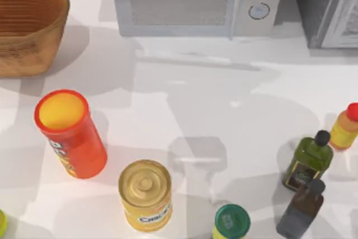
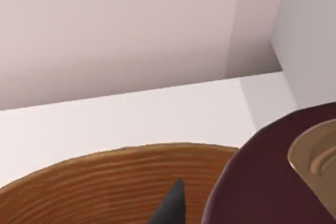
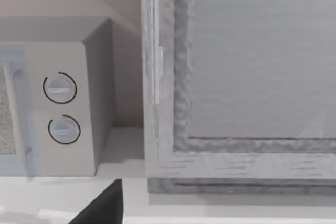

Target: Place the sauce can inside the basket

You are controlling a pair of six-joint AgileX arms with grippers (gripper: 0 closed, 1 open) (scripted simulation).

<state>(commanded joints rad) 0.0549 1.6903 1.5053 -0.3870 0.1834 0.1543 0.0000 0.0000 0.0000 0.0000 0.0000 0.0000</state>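
Large oval woven wicker basket (image 1: 28,26) at the table's far left corner, interior bare where visible. Left wrist view: small dark-red, gold-topped sauce can (image 2: 273,174) held close at the left gripper, just above the basket's ribbed wall (image 2: 105,187); finger spacing cannot be told.

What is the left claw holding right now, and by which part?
The left claw seems to hold the sauce can by its side wall, over the basket; the contact itself is out of sight.
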